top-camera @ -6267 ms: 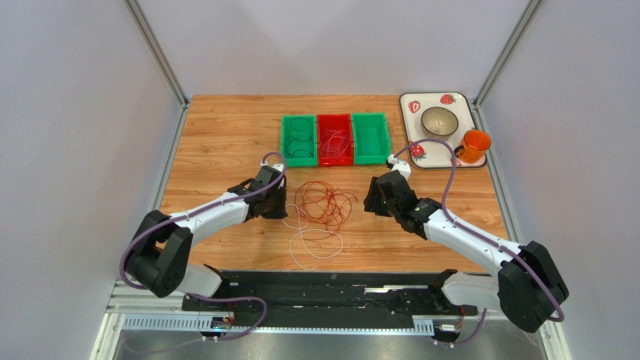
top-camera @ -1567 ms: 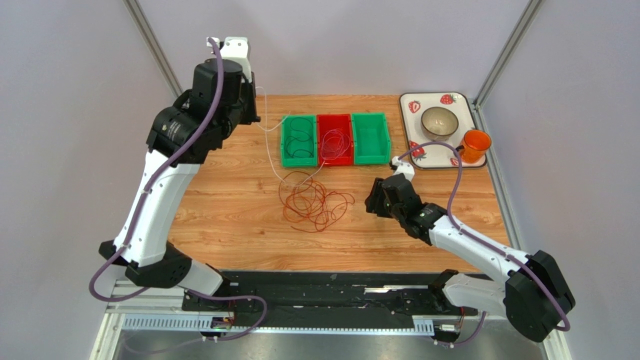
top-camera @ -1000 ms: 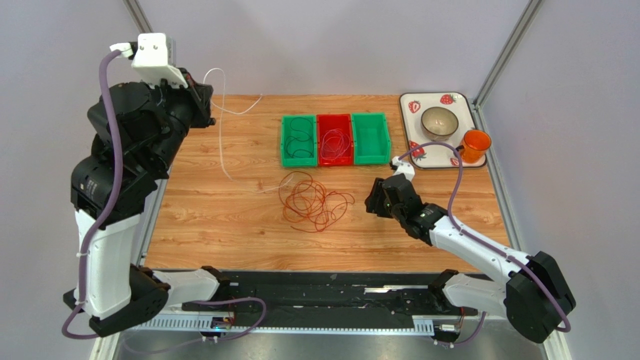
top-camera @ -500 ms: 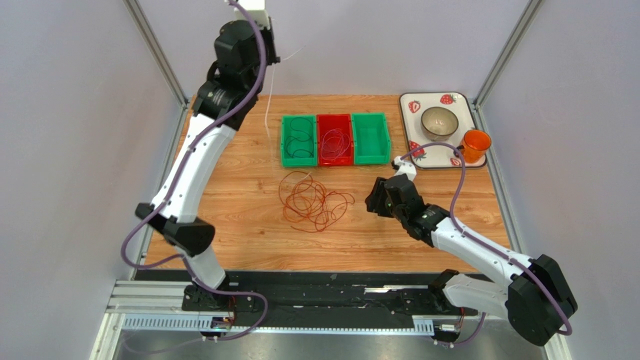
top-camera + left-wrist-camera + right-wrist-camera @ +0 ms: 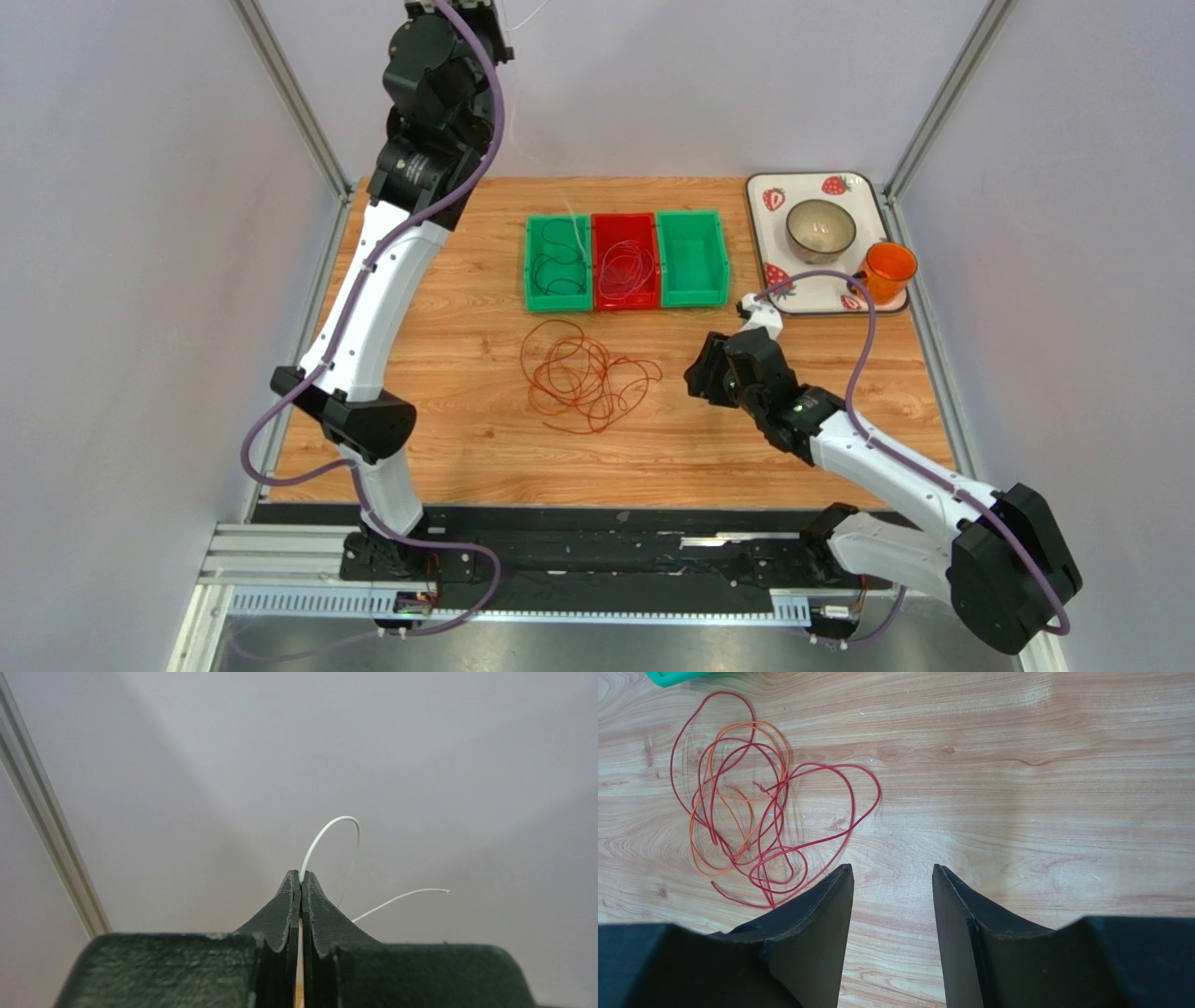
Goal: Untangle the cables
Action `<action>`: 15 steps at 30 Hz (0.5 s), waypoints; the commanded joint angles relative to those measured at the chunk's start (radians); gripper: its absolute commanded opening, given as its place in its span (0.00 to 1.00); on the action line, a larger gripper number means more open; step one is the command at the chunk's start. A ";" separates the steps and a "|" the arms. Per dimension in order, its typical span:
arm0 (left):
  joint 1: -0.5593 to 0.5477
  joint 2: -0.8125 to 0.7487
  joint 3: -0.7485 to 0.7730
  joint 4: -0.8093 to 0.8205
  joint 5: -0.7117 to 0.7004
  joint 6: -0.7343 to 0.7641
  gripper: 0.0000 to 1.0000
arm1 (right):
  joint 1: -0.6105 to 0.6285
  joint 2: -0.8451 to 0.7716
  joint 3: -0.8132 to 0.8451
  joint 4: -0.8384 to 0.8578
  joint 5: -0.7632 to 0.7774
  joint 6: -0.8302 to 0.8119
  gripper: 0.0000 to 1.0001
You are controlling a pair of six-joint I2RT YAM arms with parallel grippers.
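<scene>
My left claw (image 5: 301, 878) was raised high over the far left of the table (image 5: 421, 322), close to the pale wall, with its jaws pressed tight together on the white cable (image 5: 330, 827). The wire rose from between the tips in a narrow arch, and a second stretch of it stuck out to the right. In the top view I could only faintly make out the rest of it trailing down from the claw towards the bins. My right claw (image 5: 892, 871) hung low over the wood with its jaws about half apart. There was nothing between them but bare board. Just to its left lay the red and orange tangle (image 5: 770, 805), loose loops heaped over one another flat on the table, near my fingers but not touching them. Seen from above, the tangle sat near the middle of the table, on the near side of three bins in a row: a green bin (image 5: 532, 266) holding a dark cable (image 5: 561, 259), a red bin (image 5: 626, 219) holding a pale cable (image 5: 627, 269), and a second green bin (image 5: 724, 259).
</scene>
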 commanded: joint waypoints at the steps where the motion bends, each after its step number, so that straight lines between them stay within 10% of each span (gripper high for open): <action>1: 0.020 -0.030 -0.086 0.041 0.023 -0.026 0.00 | -0.008 -0.026 -0.011 0.052 -0.002 -0.006 0.49; 7: 0.062 -0.166 -0.501 0.269 0.201 -0.143 0.00 | -0.008 -0.027 -0.013 0.053 -0.004 -0.005 0.49; 15: 0.088 -0.131 -0.556 0.247 0.280 -0.184 0.00 | -0.011 -0.027 -0.013 0.053 -0.005 -0.005 0.49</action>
